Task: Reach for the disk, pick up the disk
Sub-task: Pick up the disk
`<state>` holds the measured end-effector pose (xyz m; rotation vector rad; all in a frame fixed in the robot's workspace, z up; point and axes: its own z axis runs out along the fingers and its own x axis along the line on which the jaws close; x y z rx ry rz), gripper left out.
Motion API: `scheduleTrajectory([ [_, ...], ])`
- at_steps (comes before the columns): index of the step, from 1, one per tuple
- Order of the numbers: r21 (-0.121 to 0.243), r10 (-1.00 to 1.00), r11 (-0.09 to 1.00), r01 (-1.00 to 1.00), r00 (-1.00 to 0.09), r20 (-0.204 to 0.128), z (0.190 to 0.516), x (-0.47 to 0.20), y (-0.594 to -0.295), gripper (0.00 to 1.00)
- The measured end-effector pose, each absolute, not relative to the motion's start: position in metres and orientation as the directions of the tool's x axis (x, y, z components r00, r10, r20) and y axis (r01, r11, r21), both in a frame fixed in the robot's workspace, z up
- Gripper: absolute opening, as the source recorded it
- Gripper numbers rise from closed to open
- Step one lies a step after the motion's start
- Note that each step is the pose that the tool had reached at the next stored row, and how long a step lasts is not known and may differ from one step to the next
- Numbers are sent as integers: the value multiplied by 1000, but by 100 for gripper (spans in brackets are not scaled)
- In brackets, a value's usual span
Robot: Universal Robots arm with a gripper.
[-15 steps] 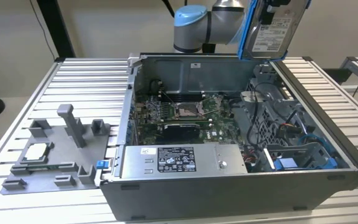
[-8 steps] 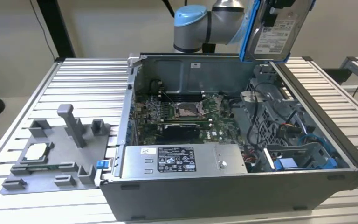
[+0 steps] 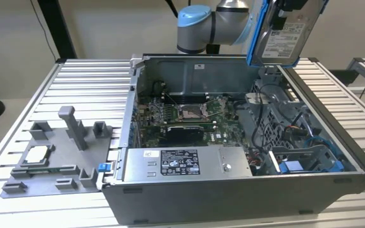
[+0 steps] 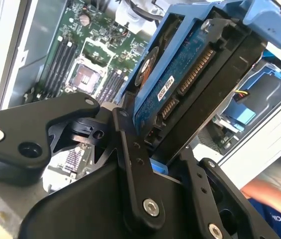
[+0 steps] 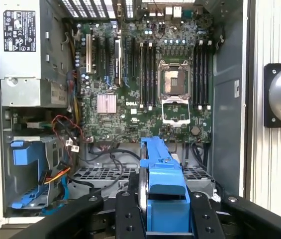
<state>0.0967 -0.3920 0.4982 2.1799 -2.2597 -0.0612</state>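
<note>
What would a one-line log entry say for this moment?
gripper: shut on disk | disk: lifted above open computer case | phase: disk picked up

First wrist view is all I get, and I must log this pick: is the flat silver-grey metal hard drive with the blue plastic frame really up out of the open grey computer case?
Observer: Yes. In the exterior view the disk hangs high over the case, near its far side, with its white label facing that camera.
Operator: Is it clamped from both sides?
Observer: In the second wrist view the gripper has a black finger against each face of the disk.
Operator: Anything beside the case?
Observer: A grey plastic fixture sits on the slatted table at the exterior view's left, with a small square silver chip on it.
</note>
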Motion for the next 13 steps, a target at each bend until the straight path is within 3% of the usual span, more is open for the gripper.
scheduleTrajectory([
  [13, 29, -998, 64, -998, -65, -26, 498, 101, -405, 0],
])
